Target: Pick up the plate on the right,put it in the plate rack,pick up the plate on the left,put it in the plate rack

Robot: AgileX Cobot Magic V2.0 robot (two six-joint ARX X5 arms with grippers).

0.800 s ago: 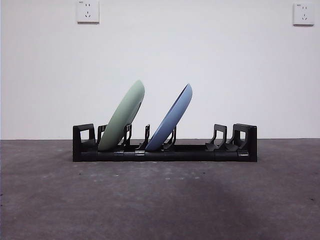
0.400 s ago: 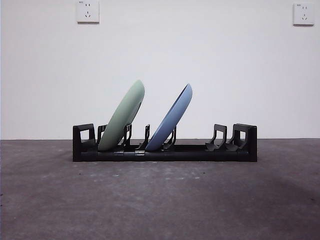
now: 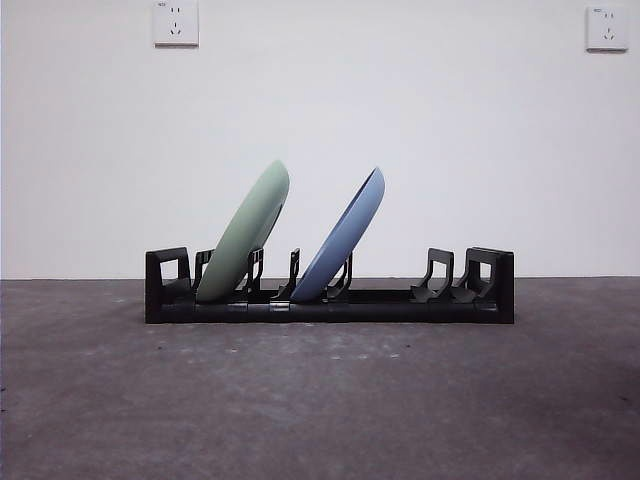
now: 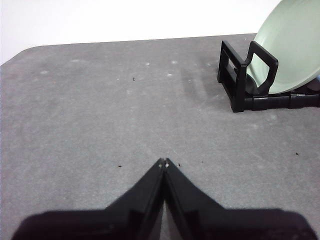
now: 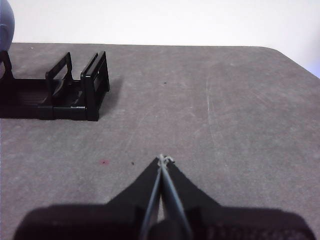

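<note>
Front view: unlabelled plates in plate rack.

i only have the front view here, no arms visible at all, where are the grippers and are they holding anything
Observer: The left gripper is shut and holds nothing. It hangs over bare table, off the plate rack end that holds the green plate.
Operator: and the right one
Observer: The right gripper is shut too, also holding nothing, over the table beyond the rack's other end.
Operator: anything on the table near it
Observer: Its wrist view shows a small reddish spot on the table surface near the jaws. The blue plate sits in the rack, untouched.
</note>
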